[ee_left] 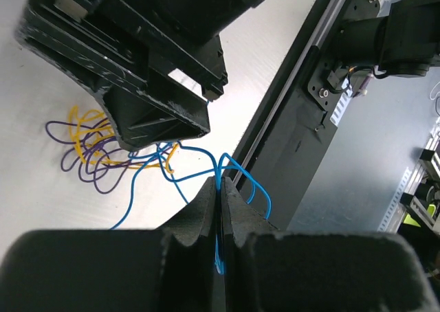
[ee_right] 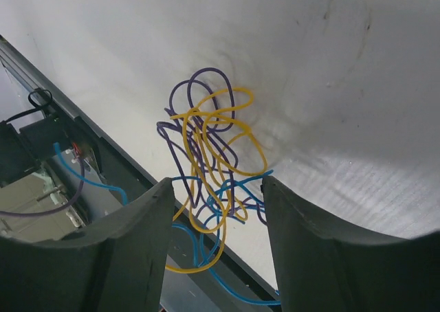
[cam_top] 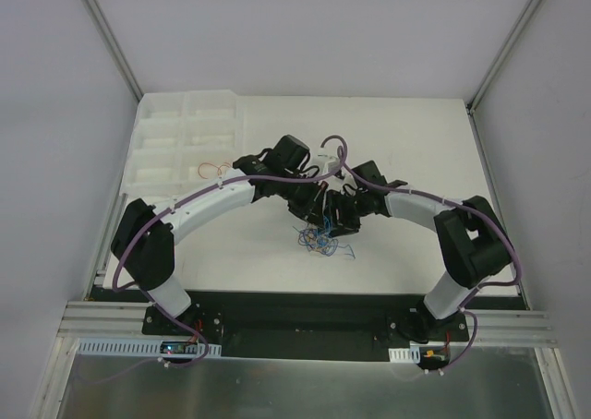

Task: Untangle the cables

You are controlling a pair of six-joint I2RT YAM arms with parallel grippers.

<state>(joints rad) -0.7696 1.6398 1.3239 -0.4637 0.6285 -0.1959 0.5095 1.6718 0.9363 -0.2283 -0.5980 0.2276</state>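
Note:
A small tangle of thin blue, yellow and purple cables (cam_top: pixel 321 242) lies on the white table between the two grippers. My left gripper (ee_left: pixel 221 183) is shut on a blue cable (ee_left: pixel 267 201), which runs up between the pads and back towards the tangle (ee_left: pixel 93 150). In the top view the left gripper (cam_top: pixel 312 214) sits just above the tangle. My right gripper (ee_right: pixel 216 183) is open, its two fingers straddling the tangle's yellow, purple and blue loops (ee_right: pixel 213 140) without pinching them. In the top view the right gripper (cam_top: pixel 340 218) is close beside the left one.
A white compartment tray (cam_top: pixel 185 128) stands at the back left. A separate red-orange cable (cam_top: pixel 214 170) lies in it. The table's near edge and black mounting rail (cam_top: pixel 295 308) run just in front of the tangle.

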